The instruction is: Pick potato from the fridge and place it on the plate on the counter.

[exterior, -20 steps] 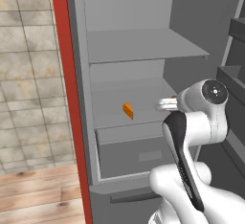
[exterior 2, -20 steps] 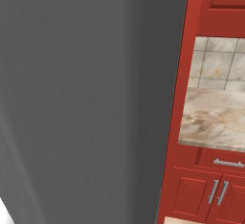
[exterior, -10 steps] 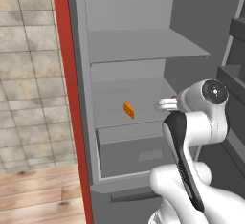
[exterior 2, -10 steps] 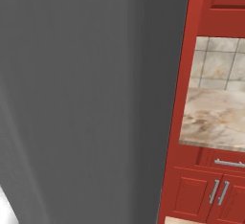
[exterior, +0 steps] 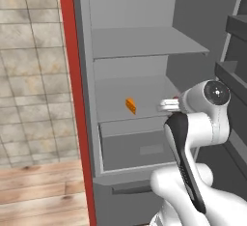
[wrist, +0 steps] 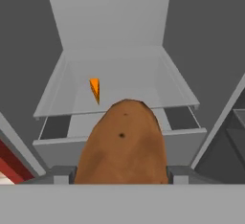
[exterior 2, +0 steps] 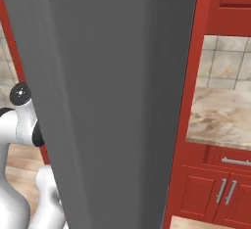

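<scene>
Grey and flat-sided, the fridge [exterior: 144, 41] stands open before me, its smooth shelves and inner walls matte, a shallow grey drawer [exterior: 140, 143] at the bottom. My tool [wrist: 122, 175] is pinching the potato [wrist: 123, 144], a dull brown rounded lump with a dark speck on its skin, sitting between the jaws and held out in front of the shelf edge. Beyond it an orange wedge [wrist: 95, 89], sharp-cornered, lies on the middle shelf, well apart from the potato, with bare shelf all around it. From the right base view the fridge's broad grey door [exterior 2: 112, 101] stands close beside my arm. Past its edge lies the marbled beige countertop [exterior 2: 220, 118], over red cabinet doors [exterior 2: 196, 194] with silver bar handles.
</scene>
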